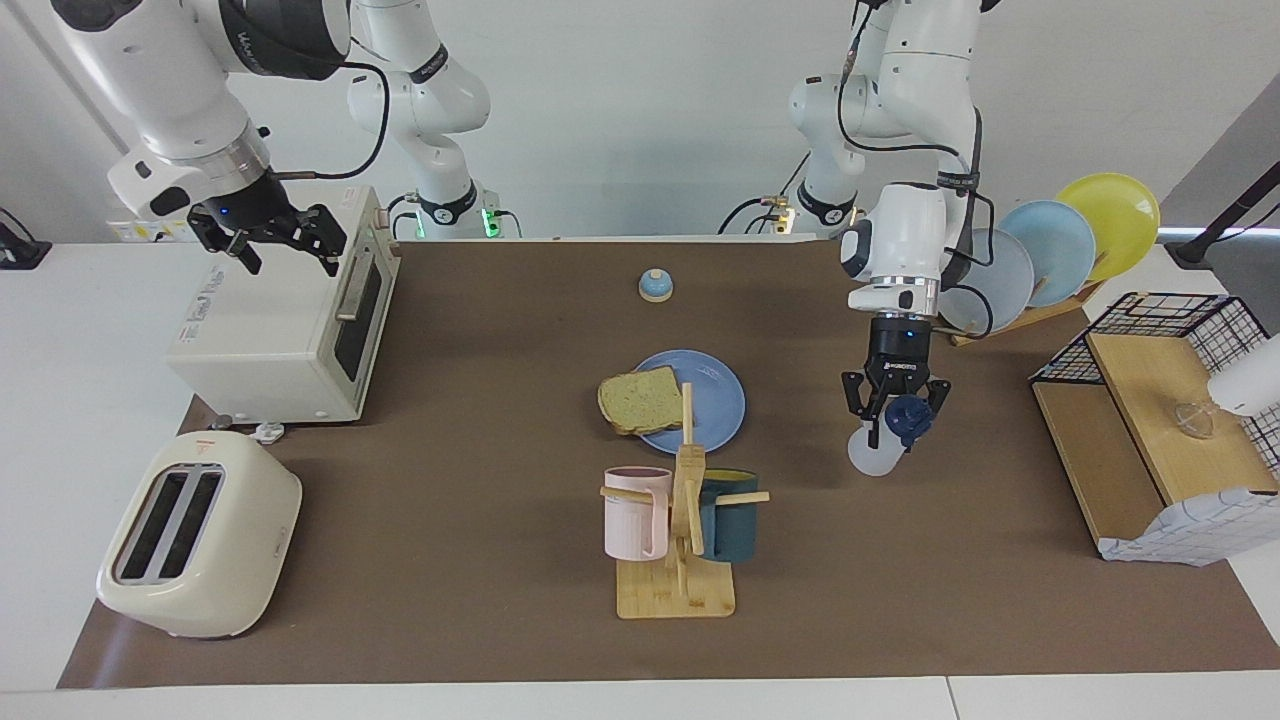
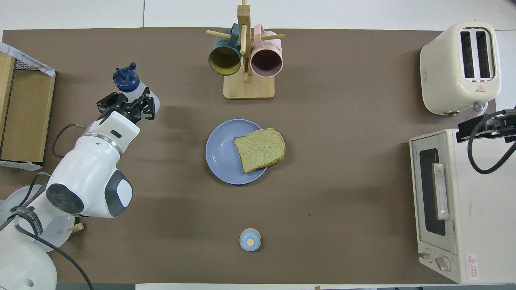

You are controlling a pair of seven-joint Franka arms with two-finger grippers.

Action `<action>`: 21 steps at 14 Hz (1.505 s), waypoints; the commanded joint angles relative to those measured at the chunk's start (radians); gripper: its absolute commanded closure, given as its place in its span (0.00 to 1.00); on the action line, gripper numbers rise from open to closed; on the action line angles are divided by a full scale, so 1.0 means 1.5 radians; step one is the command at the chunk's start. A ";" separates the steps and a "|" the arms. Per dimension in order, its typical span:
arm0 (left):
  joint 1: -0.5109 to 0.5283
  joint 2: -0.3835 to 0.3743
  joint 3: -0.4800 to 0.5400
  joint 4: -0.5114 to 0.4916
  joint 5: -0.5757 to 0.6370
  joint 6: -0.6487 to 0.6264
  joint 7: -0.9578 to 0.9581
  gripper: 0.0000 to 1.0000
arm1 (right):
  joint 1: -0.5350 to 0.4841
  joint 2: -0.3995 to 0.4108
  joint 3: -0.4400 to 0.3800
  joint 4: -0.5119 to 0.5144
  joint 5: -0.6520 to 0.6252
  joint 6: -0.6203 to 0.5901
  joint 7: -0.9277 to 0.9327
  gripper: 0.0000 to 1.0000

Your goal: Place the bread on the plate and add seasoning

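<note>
Gripping the seasoning (image 1: 885,440) — left end effector (image 1: 897,412) clamped below its cap.

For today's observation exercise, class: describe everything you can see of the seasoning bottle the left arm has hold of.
The seasoning bottle is small, of translucent white plastic by its look, with a dark navy cap that has a small knob on top. It is tilted well off upright, and the left gripper is shut on its body below the cap. It hangs over bare brown table toward the left arm's end, apart from the blue plate and its bread. Contents cannot be made out.
</note>
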 commanded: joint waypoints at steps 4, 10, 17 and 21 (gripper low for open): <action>-0.009 0.068 -0.003 0.045 -0.001 0.015 -0.004 1.00 | -0.005 -0.002 -0.001 0.000 0.013 0.001 -0.021 0.00; -0.022 0.079 -0.008 0.040 -0.002 0.016 -0.003 1.00 | -0.005 -0.002 -0.001 0.001 0.013 0.001 -0.021 0.00; -0.031 0.097 -0.007 0.037 -0.001 0.015 -0.002 1.00 | -0.005 -0.002 -0.001 0.000 0.014 0.001 -0.021 0.00; -0.028 0.097 -0.005 0.030 0.013 0.014 0.003 1.00 | -0.005 -0.002 -0.001 0.000 0.013 0.001 -0.021 0.00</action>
